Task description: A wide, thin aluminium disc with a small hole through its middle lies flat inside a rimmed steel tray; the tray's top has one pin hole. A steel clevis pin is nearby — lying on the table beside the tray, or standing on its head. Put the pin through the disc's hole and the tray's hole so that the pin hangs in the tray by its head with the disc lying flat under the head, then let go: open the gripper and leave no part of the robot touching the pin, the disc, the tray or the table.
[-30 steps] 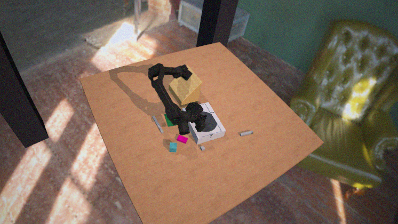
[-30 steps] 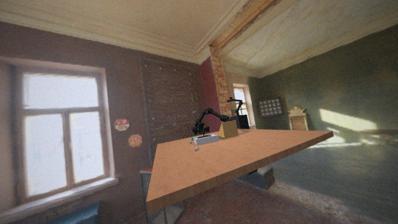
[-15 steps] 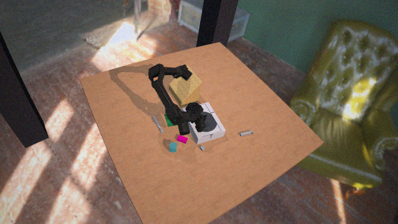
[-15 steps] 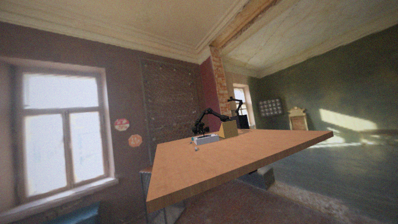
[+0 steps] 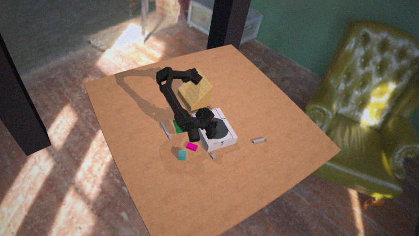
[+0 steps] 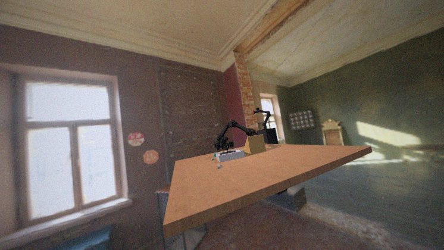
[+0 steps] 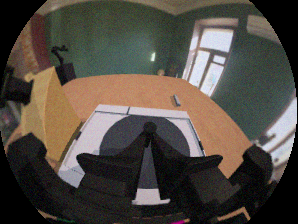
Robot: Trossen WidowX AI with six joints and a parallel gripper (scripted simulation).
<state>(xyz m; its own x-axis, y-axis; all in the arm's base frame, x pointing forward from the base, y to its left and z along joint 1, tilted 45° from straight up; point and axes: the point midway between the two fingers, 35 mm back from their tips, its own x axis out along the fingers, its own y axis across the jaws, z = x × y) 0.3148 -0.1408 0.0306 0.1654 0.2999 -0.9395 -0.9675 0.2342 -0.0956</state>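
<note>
Rn, insertion still to come: end effector (image 5: 211, 135) (image 6: 228, 149) (image 7: 148, 133) closed and empty, over the disc (image 5: 222, 128) (image 7: 117, 137) in the tray (image 5: 222, 144) (image 6: 231, 156) (image 7: 85, 150); next, prob. get the pin, check hole alignment, then lower gently, w/o forcing.

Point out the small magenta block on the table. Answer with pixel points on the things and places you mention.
In the top view, the small magenta block (image 5: 191, 146) lies left of the white rimmed tray (image 5: 222, 143), just above and right of the small teal block (image 5: 182, 155).

Disc (image 5: 223, 128) (image 7: 116, 135) inside tray (image 5: 222, 144) (image 6: 231, 156) (image 7: 82, 145), under tool (image 5: 213, 133) (image 6: 227, 150) (image 7: 148, 133).
</note>
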